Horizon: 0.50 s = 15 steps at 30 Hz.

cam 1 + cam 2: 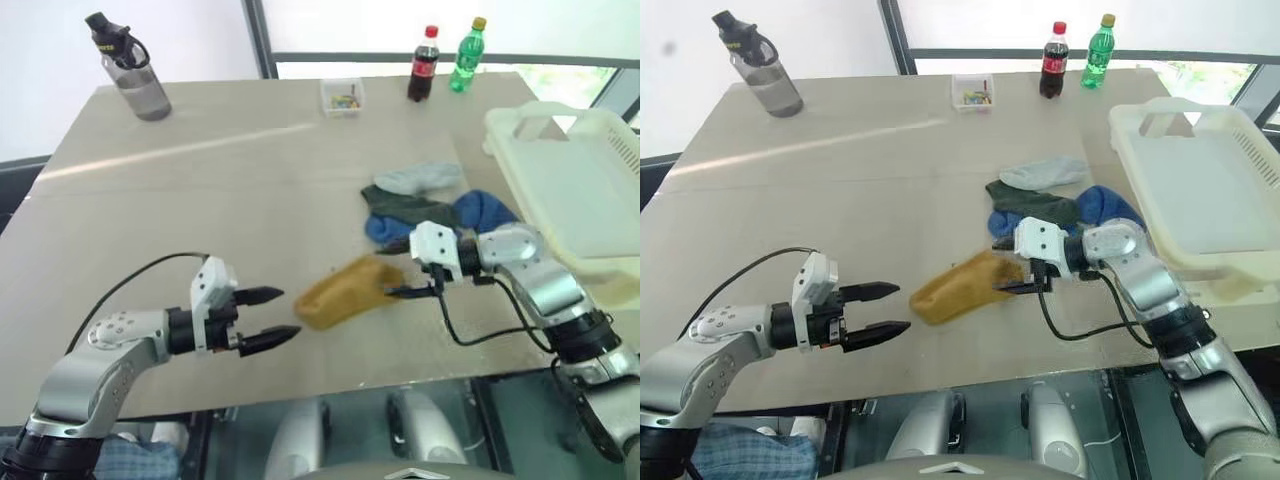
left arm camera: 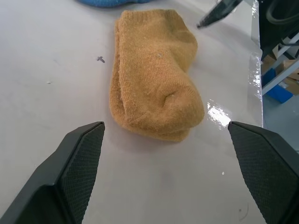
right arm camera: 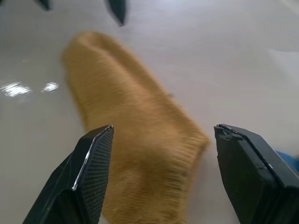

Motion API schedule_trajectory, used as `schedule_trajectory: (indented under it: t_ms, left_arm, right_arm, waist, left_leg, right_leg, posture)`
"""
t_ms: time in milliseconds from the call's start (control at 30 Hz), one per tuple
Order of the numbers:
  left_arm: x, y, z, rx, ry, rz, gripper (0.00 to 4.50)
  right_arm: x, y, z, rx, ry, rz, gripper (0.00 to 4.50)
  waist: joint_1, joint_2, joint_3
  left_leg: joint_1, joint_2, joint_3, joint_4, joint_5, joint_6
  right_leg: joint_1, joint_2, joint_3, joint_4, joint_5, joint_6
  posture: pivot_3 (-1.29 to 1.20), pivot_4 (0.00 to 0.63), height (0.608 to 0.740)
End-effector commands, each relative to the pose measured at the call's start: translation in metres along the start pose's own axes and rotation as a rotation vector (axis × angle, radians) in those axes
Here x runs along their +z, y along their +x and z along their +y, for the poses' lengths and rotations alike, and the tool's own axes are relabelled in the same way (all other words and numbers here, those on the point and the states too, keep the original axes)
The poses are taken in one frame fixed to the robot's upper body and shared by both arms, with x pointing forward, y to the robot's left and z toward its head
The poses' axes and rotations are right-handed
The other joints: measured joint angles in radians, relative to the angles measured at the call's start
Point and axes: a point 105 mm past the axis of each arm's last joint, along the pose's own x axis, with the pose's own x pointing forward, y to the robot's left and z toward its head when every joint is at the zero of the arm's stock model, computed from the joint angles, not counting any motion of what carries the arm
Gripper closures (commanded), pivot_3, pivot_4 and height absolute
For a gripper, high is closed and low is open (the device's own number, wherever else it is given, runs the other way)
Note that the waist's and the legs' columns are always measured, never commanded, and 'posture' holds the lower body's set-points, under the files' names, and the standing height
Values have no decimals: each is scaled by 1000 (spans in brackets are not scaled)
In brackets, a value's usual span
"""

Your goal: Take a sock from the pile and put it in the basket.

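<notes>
The mustard-yellow sock (image 1: 345, 292) lies flat on the table, a little in front of the pile (image 1: 425, 205) of blue, dark green and light grey socks. My right gripper (image 1: 398, 268) is open at the sock's right end, one finger on each side of the cuff (image 3: 154, 186) and not closed on it. On the sock's other side, a short way from its toe (image 2: 161, 116), my left gripper (image 1: 272, 318) stands open and empty. The cream-white basket (image 1: 590, 200) stands at the table's right edge, beside the pile.
A grey water bottle (image 1: 130, 70) stands at the far left corner. At the back are a small clear box (image 1: 342, 96), a cola bottle (image 1: 423, 65) and a green bottle (image 1: 467, 55). The table's front edge runs on the near side of both grippers.
</notes>
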Motion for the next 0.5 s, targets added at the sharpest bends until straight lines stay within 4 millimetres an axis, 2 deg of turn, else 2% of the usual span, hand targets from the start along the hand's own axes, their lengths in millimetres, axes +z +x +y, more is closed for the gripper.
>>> schedule_trajectory:
  t_ms: [33, 233, 367, 500]
  left_arm:
    - [10, -3, -6, -10, 44, -28, 41]
    - [10, -3, -11, 5, 43, -42, 41]
    - [10, -6, -12, 22, 41, -41, 41]
    - [9, -8, -12, 37, 41, -37, 41]
  right_arm:
    - [10, 5, 3, 162, -61, -25, 936]
    - [9, 24, -18, 205, -80, -17, 936]
    - [2, 31, -28, 202, -39, 8, 936]
    - [-29, 33, -28, 181, 35, 131, 936]
  waist:
    - [0, 0, 0]
    - [-1, 0, 0]
    - [2, 0, 0]
    - [4, 0, 0]
  left_leg:
    - [0, 0, 0, 0, 0, 0]
    - [0, 0, -1, 0, 0, 0]
    - [0, 0, -2, 0, 0, 0]
    - [-1, -1, -2, 0, 0, 0]
  right_leg:
    - [0, 0, 0, 0, 0, 0]
    - [0, -1, 0, 0, 0, 0]
    - [0, -1, -1, 1, 0, 0]
    - [0, -2, -1, 1, 0, 0]
  posture:
    - [0, 150, 740]
    - [0, 150, 740]
    - [0, 150, 740]
    - [0, 150, 740]
